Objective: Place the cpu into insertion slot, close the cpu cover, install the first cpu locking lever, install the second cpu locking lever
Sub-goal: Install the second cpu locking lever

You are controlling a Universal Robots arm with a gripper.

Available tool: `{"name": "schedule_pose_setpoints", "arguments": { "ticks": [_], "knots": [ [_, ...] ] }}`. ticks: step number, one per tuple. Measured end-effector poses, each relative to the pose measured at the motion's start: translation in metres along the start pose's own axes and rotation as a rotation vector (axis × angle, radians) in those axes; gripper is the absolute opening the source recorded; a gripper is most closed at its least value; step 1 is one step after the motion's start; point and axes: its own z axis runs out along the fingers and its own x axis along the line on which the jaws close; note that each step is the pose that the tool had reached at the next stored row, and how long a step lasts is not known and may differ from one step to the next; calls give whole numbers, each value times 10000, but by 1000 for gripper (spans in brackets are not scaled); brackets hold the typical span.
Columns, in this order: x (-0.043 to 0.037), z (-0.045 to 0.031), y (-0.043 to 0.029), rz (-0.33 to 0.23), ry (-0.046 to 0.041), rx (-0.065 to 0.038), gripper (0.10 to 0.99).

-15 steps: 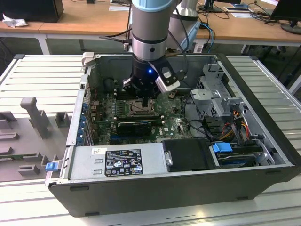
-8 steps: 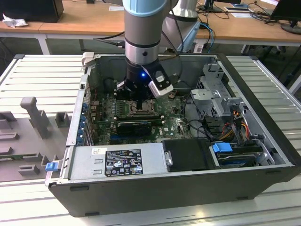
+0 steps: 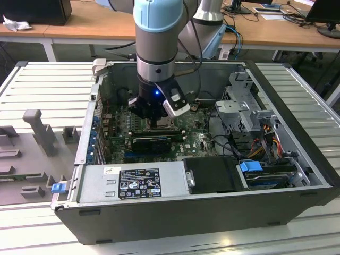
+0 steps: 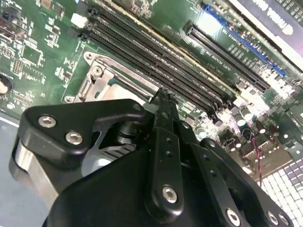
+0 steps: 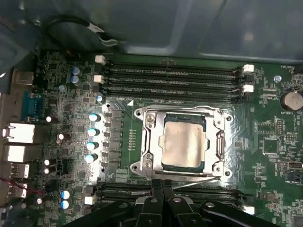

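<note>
**Chip seated, frame down, fingers at the socket's edge**

While the gripper (image 5: 163,189) is hovering with its jaws pressed together, holding nothing, the cpu (image 5: 182,143) is lying flat just beyond their tips inside the insertion slot (image 5: 220,142). The cpu cover (image 5: 150,142) is resting over it, seemingly keeping it seated; being square, the chip is showing no long axis.

Arm (image 3: 155,37) upright, pale-blue joint above, black wrist pointing straight down. Pincer (image 3: 159,121) low beneath the wrist. In the first wrist view, black fingers (image 5: 158,196) pressed together, tips meeting with no gap. In the second wrist view, finger links (image 4: 165,156) folded inward, narrow tip forward.
</note>
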Motion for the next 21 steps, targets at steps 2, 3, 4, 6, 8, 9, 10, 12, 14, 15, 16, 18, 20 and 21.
{"name": "schedule_pose_setpoints", "arguments": {
  "ticks": [2,3,4,6,8,9,10,12,14,15,16,18,20,21],
  "knots": [
    [34,-9,-72,0,-14,-283,106],
    [54,-12,-107,0,-21,-404,106],
    [71,-10,-122,-13,-22,-488,106],
    [94,7,-137,-103,-17,-649,106],
    [104,27,-139,-165,-14,-734,106],
    [114,51,-142,-215,-10,-794,106],
    [118,67,-144,-235,-6,-808,106],
    [129,124,-151,-288,0,-845,106],
    [174,167,-163,-350,-1,-1013,106],
    [187,180,-170,-367,-2,-1082,106],
    [189,195,-174,-375,-5,-1125,106],
    [191,226,-179,-379,-8,-1190,106],
    [191,246,-181,-385,-20,-1367,106],
    [192,255,-182,-389,-26,-1458,106]
  ]
}}
